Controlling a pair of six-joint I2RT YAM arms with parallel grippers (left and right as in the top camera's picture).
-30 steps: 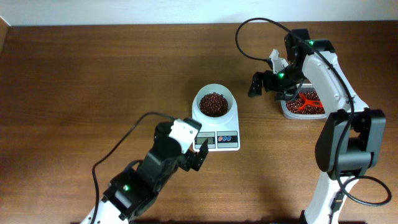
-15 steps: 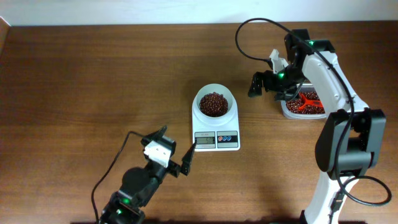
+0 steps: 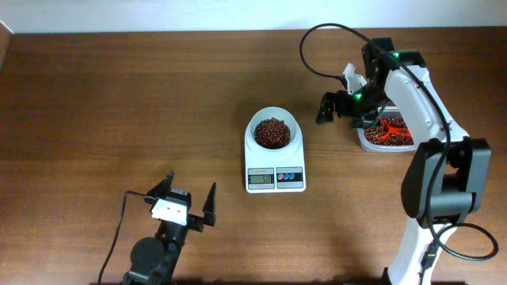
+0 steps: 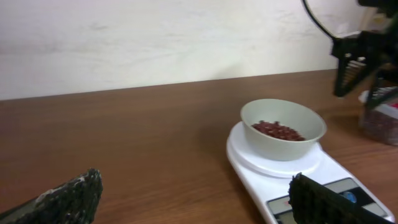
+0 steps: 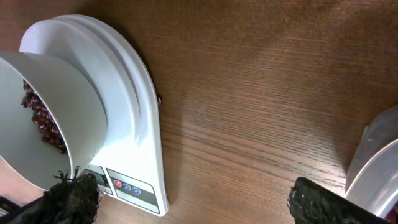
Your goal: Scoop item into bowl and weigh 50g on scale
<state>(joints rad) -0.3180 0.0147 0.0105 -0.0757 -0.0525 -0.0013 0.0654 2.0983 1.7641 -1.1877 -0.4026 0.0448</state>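
Overhead: left fingers point(image 3: 211, 207) pulled back from scale point(image 3: 275, 180), spread.

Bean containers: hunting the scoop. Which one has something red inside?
The clear tub at the right; the white bowl on the scale holds only beans.

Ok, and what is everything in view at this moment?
table: one, brown wood, under everything
scale: one, white, table centre
bowl: one, white, on the scale
beans: many, dark reddish-brown, heaped in the bowl; more in the tub
stray bean: one, dark, on the table beside the scale
tub: one, clear plastic, right of the scale
red scoop: one, lying in the tub
left gripper: one, black, open, empty, front left
right gripper: one, black, open, empty, between bowl and tub
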